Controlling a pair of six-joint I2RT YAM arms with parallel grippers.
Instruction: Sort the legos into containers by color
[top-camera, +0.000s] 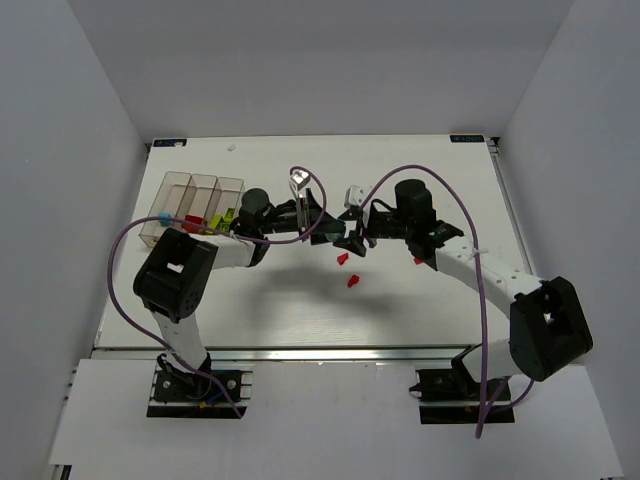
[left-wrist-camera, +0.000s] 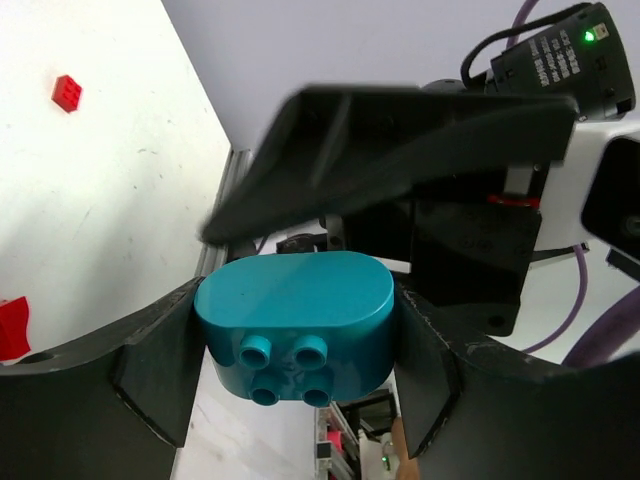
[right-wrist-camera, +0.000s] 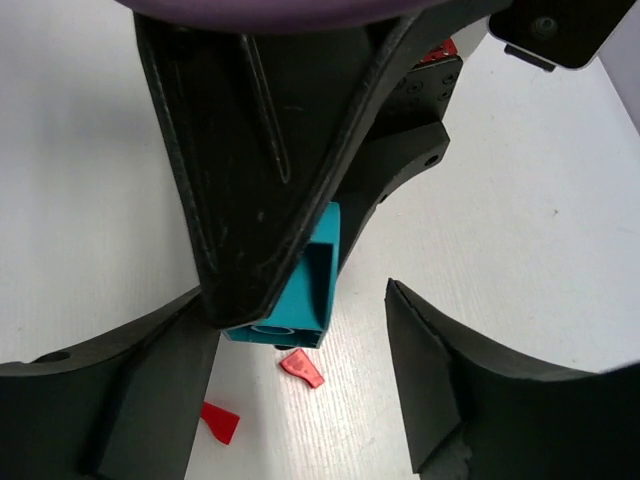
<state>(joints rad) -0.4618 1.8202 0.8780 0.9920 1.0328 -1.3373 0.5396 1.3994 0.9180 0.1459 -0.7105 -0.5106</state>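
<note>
— How much of the teal brick (top-camera: 326, 236) shows from above?
— A sliver; the left end effector (top-camera: 318, 228) and right end effector (top-camera: 352, 241) cover it. The right wrist view hides its top behind a black finger (right-wrist-camera: 250, 170).
— The containers (top-camera: 205, 182)?
— Contents too small to count. A red piece (left-wrist-camera: 10, 328) is cut off at nine o'clock, left wrist view

Teal brick (left-wrist-camera: 295, 325) gripped betw. L jaws; red brick (left-wrist-camera: 67, 92) on table (left-wrist-camera: 110, 220).
</note>
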